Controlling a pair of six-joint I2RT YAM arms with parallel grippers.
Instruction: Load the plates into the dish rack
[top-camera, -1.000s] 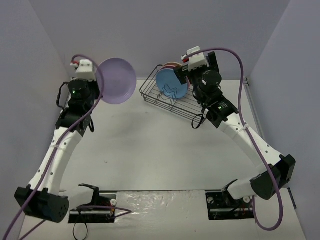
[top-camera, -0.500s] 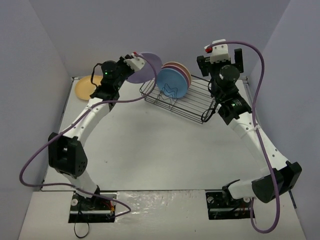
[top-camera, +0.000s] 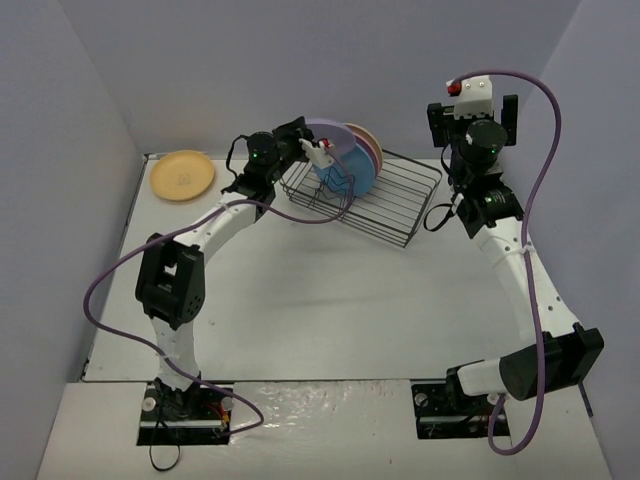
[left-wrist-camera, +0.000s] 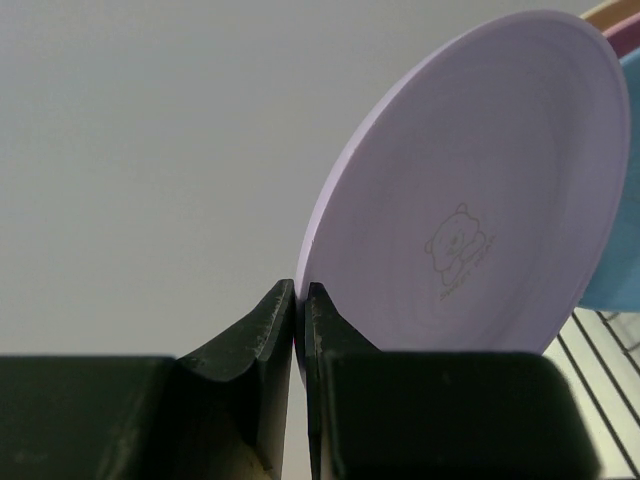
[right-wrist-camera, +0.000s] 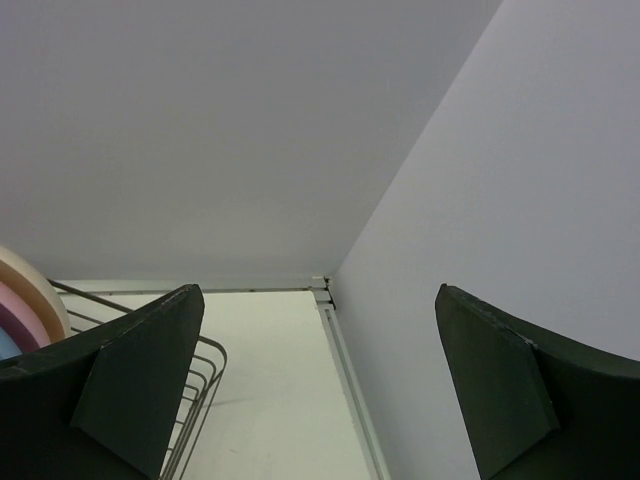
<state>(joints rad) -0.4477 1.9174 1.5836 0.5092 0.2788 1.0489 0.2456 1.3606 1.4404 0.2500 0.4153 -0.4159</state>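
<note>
My left gripper (top-camera: 322, 153) is shut on the rim of the lilac plate (top-camera: 322, 130) and holds it upright at the left end of the dish rack (top-camera: 395, 205). In the left wrist view the gripper (left-wrist-camera: 300, 300) pinches the lilac plate (left-wrist-camera: 470, 200), which overlaps the light blue plate (left-wrist-camera: 625, 200). The light blue plate (top-camera: 352, 172), pink plate (top-camera: 368, 150) and cream plate (top-camera: 374, 138) stand in the rack. The yellow-orange plate (top-camera: 182, 176) lies flat at the far left. My right gripper (top-camera: 478, 108) is open and empty, raised right of the rack (right-wrist-camera: 195, 390).
Grey walls close in the table on the left, back and right. The right wall (right-wrist-camera: 520, 200) is near my right gripper (right-wrist-camera: 320, 300). The table's back right corner (right-wrist-camera: 320, 285) shows past the rack.
My left arm has swung right with the lilac plate, from beside the yellow-orange plate to the rack's left end. My right gripper has moved up and right, away from the rack.
</note>
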